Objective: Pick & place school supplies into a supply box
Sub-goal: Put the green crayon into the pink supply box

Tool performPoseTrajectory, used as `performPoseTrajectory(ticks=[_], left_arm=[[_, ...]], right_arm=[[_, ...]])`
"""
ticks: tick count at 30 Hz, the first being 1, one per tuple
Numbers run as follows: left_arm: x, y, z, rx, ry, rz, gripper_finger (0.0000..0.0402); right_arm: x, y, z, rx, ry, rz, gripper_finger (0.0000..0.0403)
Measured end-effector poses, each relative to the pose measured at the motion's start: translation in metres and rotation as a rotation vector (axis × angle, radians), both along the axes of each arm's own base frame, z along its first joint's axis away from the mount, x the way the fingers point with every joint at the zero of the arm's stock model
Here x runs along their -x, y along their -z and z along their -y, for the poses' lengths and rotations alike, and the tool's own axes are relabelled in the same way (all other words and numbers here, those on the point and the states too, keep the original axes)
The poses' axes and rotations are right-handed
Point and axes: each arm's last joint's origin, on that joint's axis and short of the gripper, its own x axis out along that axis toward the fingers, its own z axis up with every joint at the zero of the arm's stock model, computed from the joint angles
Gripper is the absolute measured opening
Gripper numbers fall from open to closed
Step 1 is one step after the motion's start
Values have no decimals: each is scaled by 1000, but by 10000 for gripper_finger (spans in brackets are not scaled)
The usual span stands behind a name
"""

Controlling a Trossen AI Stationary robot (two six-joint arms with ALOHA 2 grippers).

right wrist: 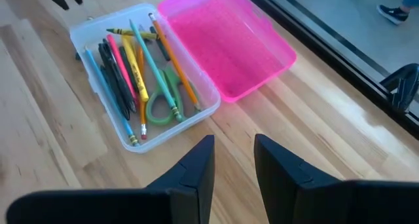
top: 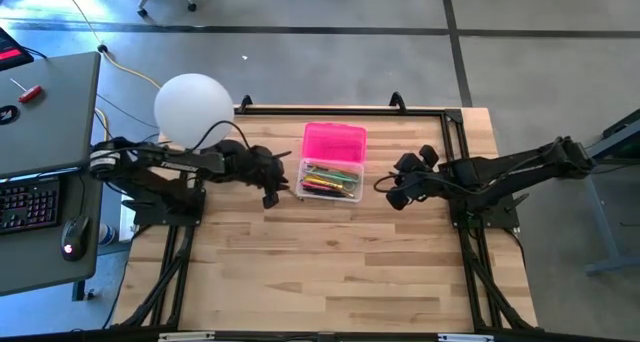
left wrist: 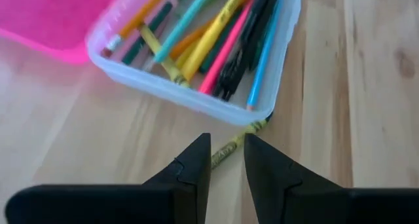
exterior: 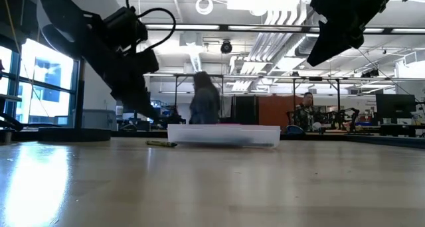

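The clear supply box point(top: 330, 179) sits mid-table with its pink lid point(top: 335, 142) folded open toward the far edge. Pencils and pens point(right wrist: 134, 63) and green-handled scissors point(right wrist: 160, 106) lie inside it. One yellow-green pencil point(left wrist: 236, 144) lies flat on the table against the box's left near corner, also seen in the low view point(exterior: 161, 143). My left gripper point(left wrist: 228, 160) hovers open just above that pencil, a finger on either side of its end, apart from it. My right gripper point(top: 393, 192) is open in the air to the right of the box.
A white round ball-like object point(top: 193, 104) stands off the table's far left corner. A grey desk with a keyboard point(top: 35, 197) is to the left. Black frame rails point(top: 350, 110) run along the far edge. The near half of the wooden table point(top: 320, 272) is bare. A person point(exterior: 204, 101) shows in the room behind.
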Motion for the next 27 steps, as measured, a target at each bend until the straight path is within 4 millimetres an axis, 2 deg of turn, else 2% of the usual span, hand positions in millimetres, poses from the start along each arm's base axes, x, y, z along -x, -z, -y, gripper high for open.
performPoseTrajectory(ticks=[8, 12, 18, 27], left_arm=[[-9, 28, -1, 40, 55, -74, 122], [-15, 37, -4, -9, 54, -72, 122], [-19, 42, -4, -15, 76, -61, 122], [-20, 44, 7, 132, 97, -60, 122]], right_arm=[[-1, 0, -1, -18, -12, 5, 87], [-1, 0, -1, -31, -21, 3, 87], [-1, 0, -1, -20, -34, -7, 87], [-1, 0, -1, -4, -48, -19, 87]])
